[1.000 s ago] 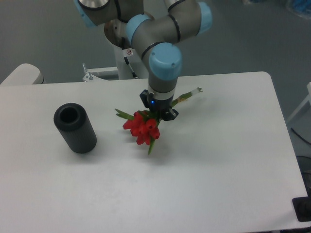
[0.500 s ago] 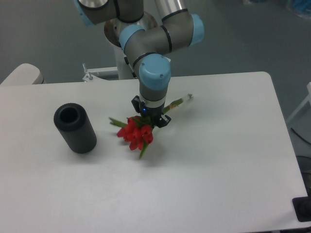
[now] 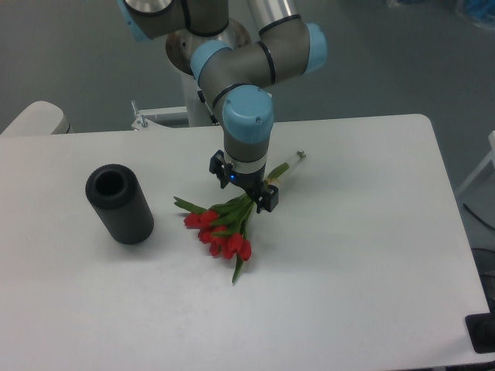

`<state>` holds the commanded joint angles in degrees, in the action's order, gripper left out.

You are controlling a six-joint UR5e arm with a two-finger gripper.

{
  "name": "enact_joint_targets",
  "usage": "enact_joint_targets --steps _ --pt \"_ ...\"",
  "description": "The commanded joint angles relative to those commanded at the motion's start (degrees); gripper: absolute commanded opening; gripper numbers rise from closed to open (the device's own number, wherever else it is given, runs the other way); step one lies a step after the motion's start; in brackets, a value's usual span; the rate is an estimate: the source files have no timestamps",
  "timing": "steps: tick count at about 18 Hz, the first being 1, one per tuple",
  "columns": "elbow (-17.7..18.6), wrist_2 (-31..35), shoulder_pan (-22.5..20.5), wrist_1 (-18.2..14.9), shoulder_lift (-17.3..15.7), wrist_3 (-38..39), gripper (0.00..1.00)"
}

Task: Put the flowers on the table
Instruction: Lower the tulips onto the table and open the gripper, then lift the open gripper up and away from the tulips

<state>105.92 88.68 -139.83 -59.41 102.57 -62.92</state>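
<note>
Camera view: two-finger gripper [image 3: 244,190], jaws apparently spread, straddles the light, floppy bunch of red tulip-like flowers [image 3: 223,229] on the white desk [image 3: 363,255]; best held at the thin stems.

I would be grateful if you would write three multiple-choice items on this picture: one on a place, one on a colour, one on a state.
1. Where do the flowers lie?
A. inside the black cylinder
B. on the table, right of the black cylinder
C. on the floor

2. What colour are the blooms?
A. red
B. yellow
C. white

3. How does the black cylinder stand?
A. crushed flat
B. capped with a lid
C. with its hollow open end showing

Answers: 1 B, the bunch spreads on the white table with the cylinder to its left. 2 A, the heads are red among green leaves. 3 C, the dark opening faces the camera. The tool sits over the stems; its jaws are open.
</note>
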Motion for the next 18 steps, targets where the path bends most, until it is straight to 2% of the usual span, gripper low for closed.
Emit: enact_joint_targets --steps 5,9,13,18 --pt "-4.39 0.26 -2.45 -0.35 1.31 -6.75 1.0" --pt "-8.52 0.26 -5.18 -1.23 4.04 -15.8 1.0" --pt "-10.99 0.26 -7.99 -1.75 5.97 -22.93 1.0" --pt "-14.15 0.26 -9.67 -2.55 8.26 -25.14 1.0"
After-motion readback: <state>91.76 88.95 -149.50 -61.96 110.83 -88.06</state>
